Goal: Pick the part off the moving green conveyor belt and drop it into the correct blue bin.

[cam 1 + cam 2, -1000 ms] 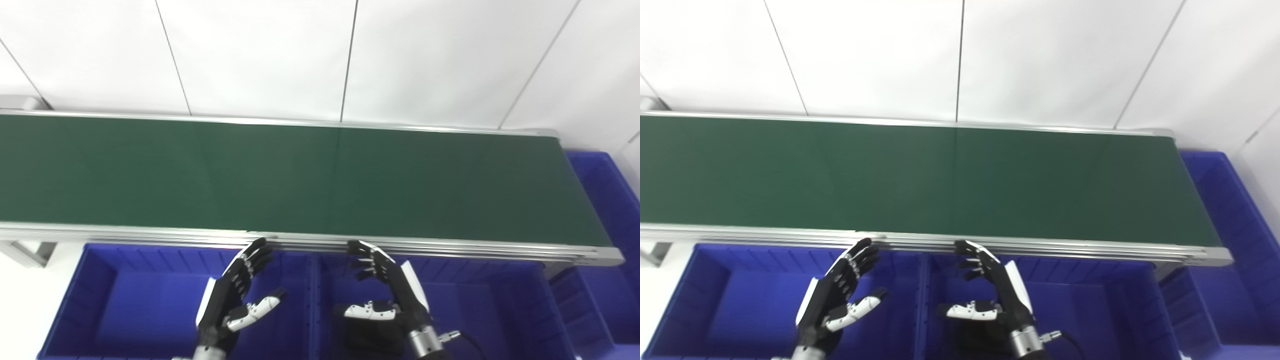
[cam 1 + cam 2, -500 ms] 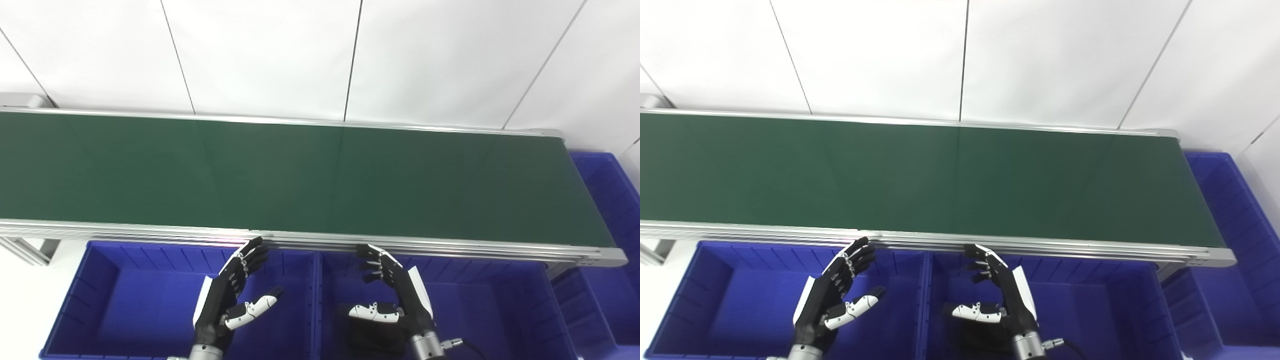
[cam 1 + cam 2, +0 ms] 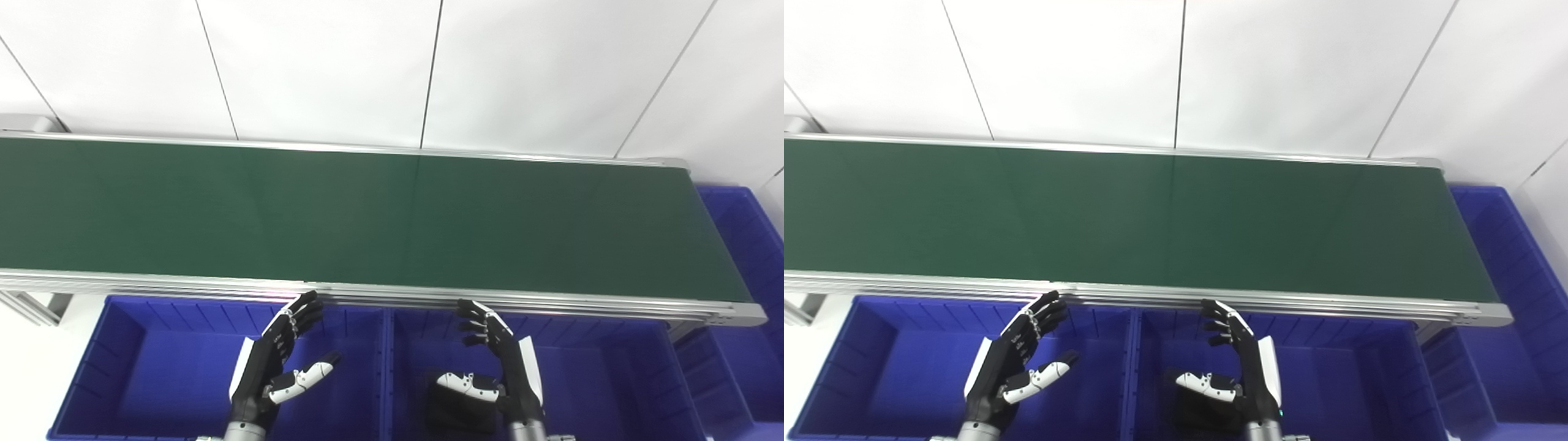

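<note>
Wrists cut off by the near edge, left hand [image 3: 269, 373] and right hand [image 3: 505, 373] hover empty, fingers spread, over blue bins [image 3: 141, 367], hiding part of a dark object [image 3: 456, 413].

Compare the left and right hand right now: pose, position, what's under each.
The left hand hovers over the left blue bin, whose visible floor is bare; the right hand hovers over the middle blue bin, above a dark object. Both are open, hold nothing, and sit short of the green belt.
</note>
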